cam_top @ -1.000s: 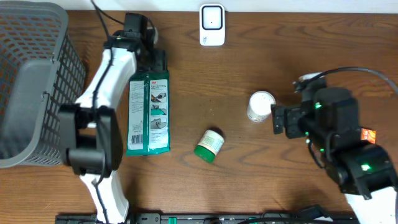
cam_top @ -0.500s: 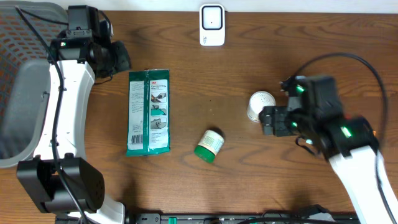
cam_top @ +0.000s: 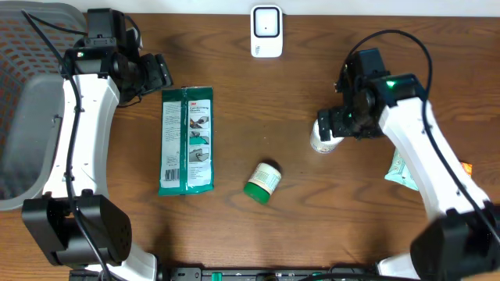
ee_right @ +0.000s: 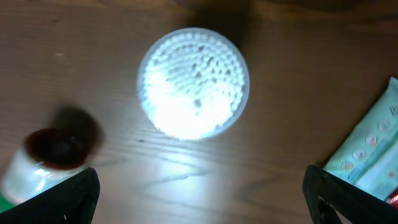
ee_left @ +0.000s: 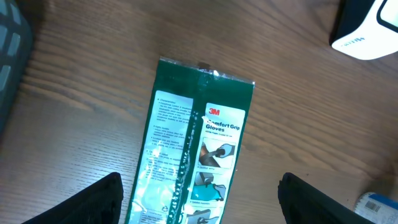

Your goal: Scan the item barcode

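Glove packet (ee_left: 193, 155) lies flat, glossy near released left gripper (ee_left: 199, 193); right gripper (ee_right: 199, 193), also released, overhangs round swab tub (ee_right: 193, 83).

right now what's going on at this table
The job is scanning barcodes, and nothing is held yet. The left end effector hangs open by the far end of the flat green pack of gloves. The right end effector is open above the clear round tub of cotton swabs. The white scanner stands apart, with nothing held up to it.

A shop-checkout setup: barcode scanner (cam_top: 266, 31), mesh basket (cam_top: 31, 117), packaged gloves (cam_top: 186, 140) on a wooden table (cam_top: 312, 226).
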You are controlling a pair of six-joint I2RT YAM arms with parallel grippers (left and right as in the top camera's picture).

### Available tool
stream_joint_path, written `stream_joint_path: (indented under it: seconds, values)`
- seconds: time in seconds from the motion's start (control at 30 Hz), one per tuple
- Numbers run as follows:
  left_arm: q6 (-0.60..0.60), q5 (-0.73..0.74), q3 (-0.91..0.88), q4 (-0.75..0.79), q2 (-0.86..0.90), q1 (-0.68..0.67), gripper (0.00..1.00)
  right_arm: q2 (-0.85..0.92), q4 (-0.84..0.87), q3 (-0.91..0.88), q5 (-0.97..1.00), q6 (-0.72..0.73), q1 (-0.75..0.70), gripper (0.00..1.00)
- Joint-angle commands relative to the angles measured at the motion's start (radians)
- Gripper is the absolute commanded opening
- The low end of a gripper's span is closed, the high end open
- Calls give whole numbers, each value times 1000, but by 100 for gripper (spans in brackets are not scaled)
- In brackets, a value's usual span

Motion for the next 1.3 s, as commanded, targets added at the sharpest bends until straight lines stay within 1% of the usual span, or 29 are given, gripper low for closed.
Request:
stream_joint_path:
  seconds: [0.0, 0.13, 0.33, 0.47, 0.63, 0.73, 0.87, 0.93, 0.97, 1.13, 1.27]
  values:
    - [2, -10, -1, -3, 5, 3, 80, 58, 28, 13, -3, -93, -3, 99]
    - [2, -10, -1, -3, 5, 3, 80, 118, 90, 13, -24, -114, -3, 99]
    - [2, -10, -1, -3, 5, 3, 80, 201, 113, 13, -28, -113, -1, 99]
    - [2, -10, -1, -3, 5, 3, 80, 211, 117, 13, -31, -112, 5, 99]
    - [2, -10, -1, -3, 5, 3, 80, 206, 115, 31, -31, -94, 11, 85]
    - [2, -10, -1, -3, 5, 3, 80, 190, 115, 34, -31, -94, 11, 83]
    - [2, -10, -1, -3, 5, 3, 80, 177, 115, 34, -28, -95, 11, 82]
    - [2, -10, -1, -3, 5, 3, 80, 178, 115, 33, -27, -96, 11, 87]
    - [2, -10, -1, -3, 5, 3, 80, 179, 115, 31, -27, -102, 11, 88]
    - [2, -10, -1, -3, 5, 3, 80, 180, 124, 19, -27, -106, 11, 88]
    - [2, -10, -1, -3, 5, 3, 80, 180, 134, 6, -27, -106, 11, 86]
